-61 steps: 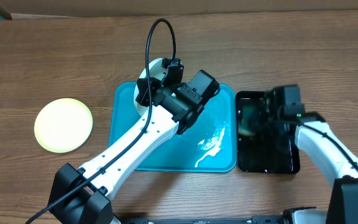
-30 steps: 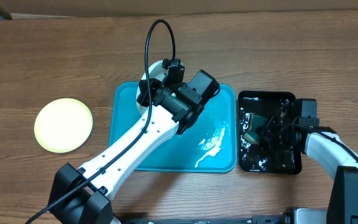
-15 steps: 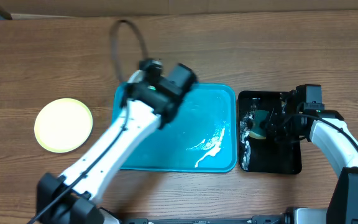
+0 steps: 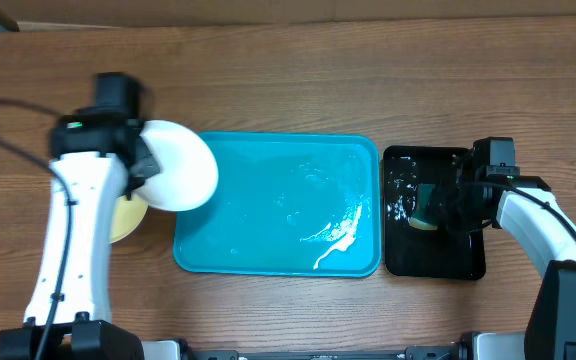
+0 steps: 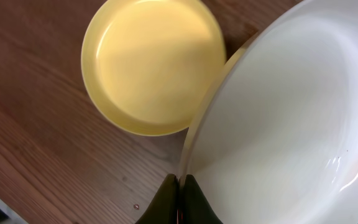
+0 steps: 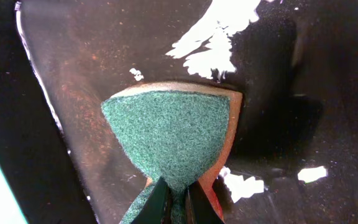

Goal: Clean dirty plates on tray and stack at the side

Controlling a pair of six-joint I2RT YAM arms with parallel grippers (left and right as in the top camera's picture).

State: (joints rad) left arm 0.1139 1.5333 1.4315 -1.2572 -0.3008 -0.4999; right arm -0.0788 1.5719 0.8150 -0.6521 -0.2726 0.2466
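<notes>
White plate [image 4: 180,166] hangs pinched at its rim in the left gripper [image 5: 180,188], over the nine-o'clock edge of the tray [image 4: 268,255], with the yellow-green plate [image 4: 128,215] at its seven o'clock. Best to centre it there, lower it level, then release. Opposite, the right gripper [image 6: 178,200] clamps the green sponge [image 6: 169,134].

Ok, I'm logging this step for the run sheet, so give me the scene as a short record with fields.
left gripper: shut on the white plate at its rim
white plate: held, overlapping the yellow plate at its edge
yellow plate: on the table, left of the turquoise tray
turquoise tray: no plates on it, white smear
right gripper: shut on the green sponge, at the black tray
</notes>
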